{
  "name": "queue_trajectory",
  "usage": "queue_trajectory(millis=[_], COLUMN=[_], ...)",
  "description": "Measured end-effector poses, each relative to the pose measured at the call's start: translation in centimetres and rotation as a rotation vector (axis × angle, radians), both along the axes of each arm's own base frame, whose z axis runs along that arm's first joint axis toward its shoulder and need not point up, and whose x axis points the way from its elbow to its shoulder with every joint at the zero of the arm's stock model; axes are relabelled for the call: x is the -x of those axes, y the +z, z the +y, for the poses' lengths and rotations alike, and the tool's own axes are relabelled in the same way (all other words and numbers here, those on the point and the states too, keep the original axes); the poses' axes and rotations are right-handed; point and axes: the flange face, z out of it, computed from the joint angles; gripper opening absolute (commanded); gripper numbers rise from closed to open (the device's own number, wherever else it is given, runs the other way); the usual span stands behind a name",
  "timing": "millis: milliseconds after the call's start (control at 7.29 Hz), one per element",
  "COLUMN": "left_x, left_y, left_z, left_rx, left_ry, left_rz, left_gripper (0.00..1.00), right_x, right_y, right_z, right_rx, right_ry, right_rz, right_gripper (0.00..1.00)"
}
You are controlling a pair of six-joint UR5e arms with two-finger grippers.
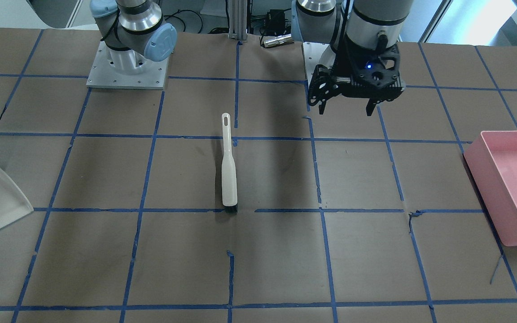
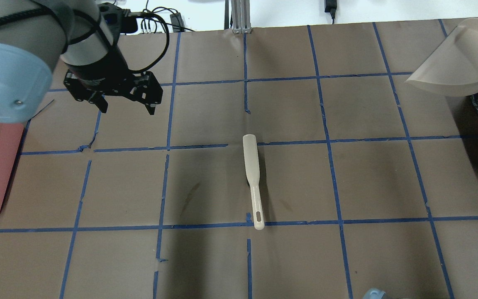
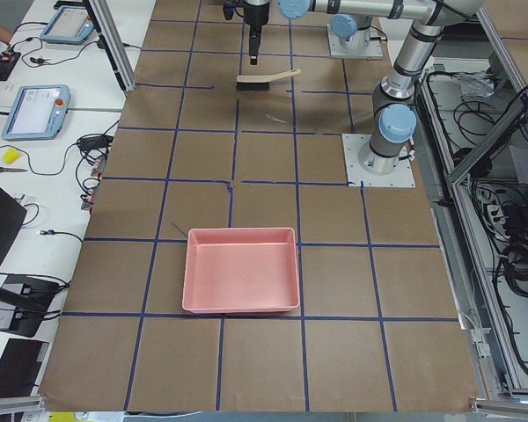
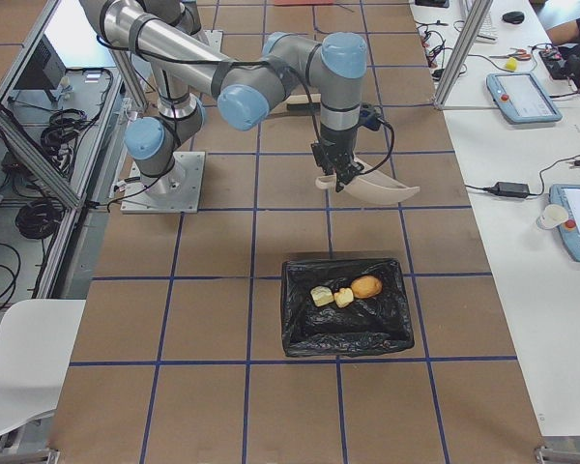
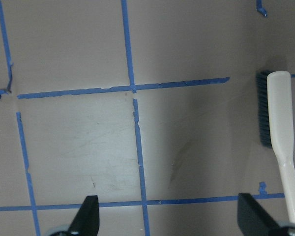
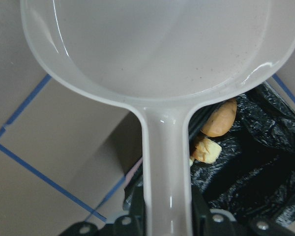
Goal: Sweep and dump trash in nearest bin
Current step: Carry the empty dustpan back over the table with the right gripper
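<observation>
My right gripper [image 6: 167, 222]: jaws clamped on the handle of a pale grey translucent plastic dustpan [image 6: 157, 49], scoop held off the brown, blue-taped bench [image 1: 106, 179]. Below the handle, a black-bag-lined bin [image 4: 348, 348] stands at my right end of the bench. The trash lies inside it in a close row: tan-orange potato-shaped lump [image 4: 366, 286], pale yellow crumbly foam chunk [image 4: 343, 298], second pale foam chunk [image 4: 321, 296].

My left gripper [image 1: 345, 111]: jaws wide apart, hanging above the bench not far from my left base.

Mid-bench, a cream plastic hand brush with black bristles [image 1: 229, 172] lies flat, handle end toward me.

Far left end: shallow pink rectangular plastic tray [image 3: 240, 269], well apart from the brush.
</observation>
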Motion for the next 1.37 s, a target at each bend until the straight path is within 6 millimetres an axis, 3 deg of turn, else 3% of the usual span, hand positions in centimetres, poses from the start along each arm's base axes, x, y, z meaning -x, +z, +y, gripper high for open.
queue_trajectory(millis=[274,411,823,1097,1371], left_x=[-1.4,-2.0,-4.7,-5.1,-5.0], left_y=[1.7,1.9,2.0,2.1,2.1], left_z=[0.6,0.7,0.1,0.0,0.0], left_rx=[0.022,0.024,0.02,0.019,0.021], left_ry=[0.011,0.022,0.022,0.019,0.016], left_rz=[-0.001,0.002,0.003,0.003,0.005], left_gripper=[1.0,1.0,1.0,1.0,1.0], right_x=[-7.2,-9.6,-15.7,-18.0,-22.3], right_y=[-0.9,-1.7,-3.6,-4.9,-5.8], right_z=[-1.6,-2.4,-5.3,-6.9,-7.7], right_rx=[0.018,0.021,0.078,0.115,0.14], right_ry=[-0.077,-0.126,-0.258,-0.352,-0.44], right_rz=[-0.021,-0.033,-0.052,-0.092,-0.141], right_gripper=[0.0,0.0,0.0,0.0,0.0])
